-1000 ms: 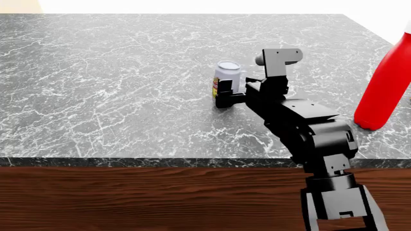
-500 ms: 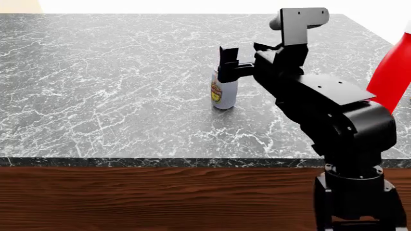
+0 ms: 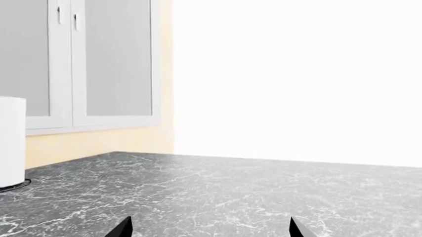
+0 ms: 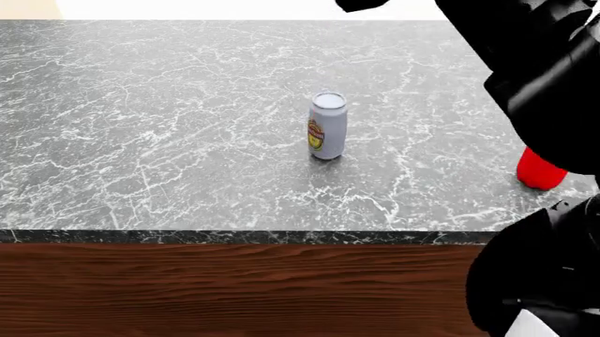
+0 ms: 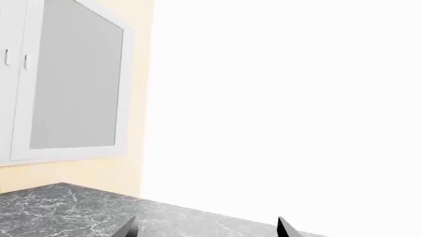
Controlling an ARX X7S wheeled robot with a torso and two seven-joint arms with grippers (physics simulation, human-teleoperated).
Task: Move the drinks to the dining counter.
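A small silver can with a red-yellow label stands upright and alone on the dining counter, a grey-black marble top with white veins. Only the base of the red bottle shows at the counter's right. My raised right arm hides the remainder of it. In the right wrist view my right gripper is open and empty, high over a marble top. My left gripper is also open with nothing between its fingers. The carton is out of view.
A dark-wood side panel runs below the counter's near edge. In the left wrist view a white cylinder stands on a marble top, with white cabinet doors and a yellow wall behind.
My right gripper has let go of the can and risen up and away from it. The arm now fills the head view's upper right. The can stays upright where it was set.
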